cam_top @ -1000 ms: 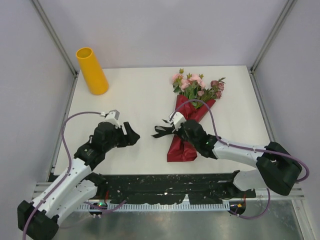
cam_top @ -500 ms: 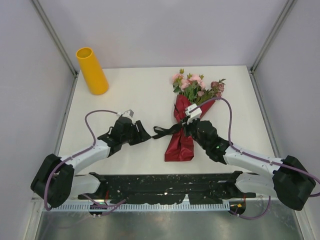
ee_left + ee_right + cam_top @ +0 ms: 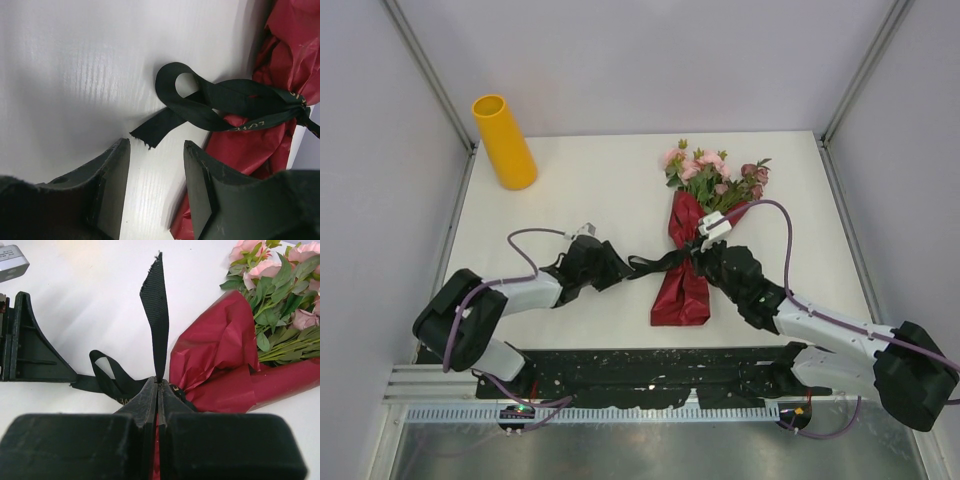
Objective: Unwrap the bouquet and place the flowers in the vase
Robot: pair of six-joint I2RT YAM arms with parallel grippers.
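Bouquet (image 3: 695, 240) laid flat on table (image 3: 600, 180), right of centre. Flowers (image 3: 710, 170) pointed toward the far edge; dark red paper (image 3: 682, 290) tapered toward the near edge. Pink roses and green leaves seen bundled inside the paper mouth.

Black ribbon (image 3: 655, 262) tied round the waist of the paper, knot intact. One loop and one loose tail are spread out on the left side.

Right gripper (image 3: 698, 255) set at the knot. Its fingers (image 3: 145, 400) are pressed together with one ribbon tail pinched between them; the frayed free end is seen projecting straight past the fingertips.

Left gripper (image 3: 620, 272) brought low over the table, just left of the bouquet. Jaws held apart, nothing clamped. A second frayed ribbon end (image 3: 155, 131) is seen lying on the table just ahead of the gap between the fingers. Whether it is touched by either finger cannot be told.

Vase (image 3: 503, 141) stood upright at the far left corner, well apart from bouquet and both grippers.
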